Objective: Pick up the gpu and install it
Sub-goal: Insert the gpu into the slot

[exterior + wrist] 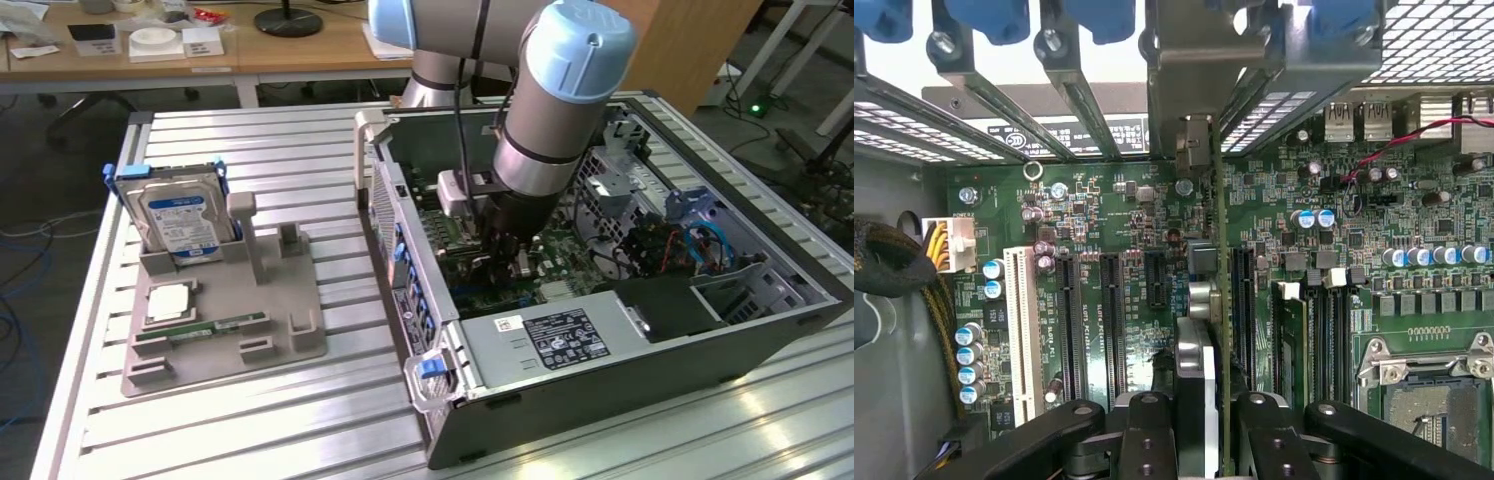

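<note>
— Where's the end effector (1199,420) right now?

— Down inside the open computer case (641,370), low over the motherboard (1104,210). Its two black fingers (1144,430) are closed narrow on the gpu (1197,370), pinching the card edge-on between them.

— So the gpu is off the bench?

— Yes, it's in the grip, standing upright on its thin edge. From the wrist view it runs in line with the long black expansion slots (1069,320), and its silvery bracket end (1189,60) reaches up to the rear slot openings of the case. Whether it's fully seated in a slot I can't tell.

— What's around it?

— To one side a white slot (1022,330) and a row of capacitors (969,360); to the other the memory slots (1324,330) and the bare processor socket (1429,385).

— And outside the case?

— The arm (561,110) comes down from above into the case, which lies on its side on the ribbed metal bench (267,440). Toward the exterior view's left there's a grey holder tray (267,300) with a hard drive (180,220) standing upright in it, a processor chip (171,300) lying flat and a green memory stick (214,327) beside it.
</note>
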### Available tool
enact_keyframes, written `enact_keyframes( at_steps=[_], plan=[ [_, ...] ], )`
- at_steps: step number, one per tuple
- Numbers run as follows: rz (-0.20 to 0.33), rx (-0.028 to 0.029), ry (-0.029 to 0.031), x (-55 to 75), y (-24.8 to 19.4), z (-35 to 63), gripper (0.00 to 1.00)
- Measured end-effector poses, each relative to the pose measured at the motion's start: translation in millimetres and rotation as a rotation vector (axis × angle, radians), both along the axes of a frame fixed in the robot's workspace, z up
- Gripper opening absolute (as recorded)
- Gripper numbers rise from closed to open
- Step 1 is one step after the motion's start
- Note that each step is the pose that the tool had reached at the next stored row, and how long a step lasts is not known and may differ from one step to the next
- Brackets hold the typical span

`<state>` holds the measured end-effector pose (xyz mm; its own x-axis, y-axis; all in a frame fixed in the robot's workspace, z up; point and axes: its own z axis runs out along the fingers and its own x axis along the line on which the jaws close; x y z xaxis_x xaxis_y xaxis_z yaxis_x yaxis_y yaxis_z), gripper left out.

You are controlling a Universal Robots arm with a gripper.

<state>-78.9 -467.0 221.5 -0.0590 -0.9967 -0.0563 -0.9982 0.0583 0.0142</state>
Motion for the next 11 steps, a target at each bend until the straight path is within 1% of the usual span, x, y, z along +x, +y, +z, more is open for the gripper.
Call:
enact_keyframes(
  at_steps=[4,8,11],
  plan=[
    [0.000,-0.0004,0.0001,0.0,-0.1,-1.8,0.28],
    [0.000,-0.0008,0.0002,0.0,-0.1,-7.5,0.28],
    [0.000,-0.0004,0.0002,-0.1,-0.1,-8.1,0.28]
  ],
)
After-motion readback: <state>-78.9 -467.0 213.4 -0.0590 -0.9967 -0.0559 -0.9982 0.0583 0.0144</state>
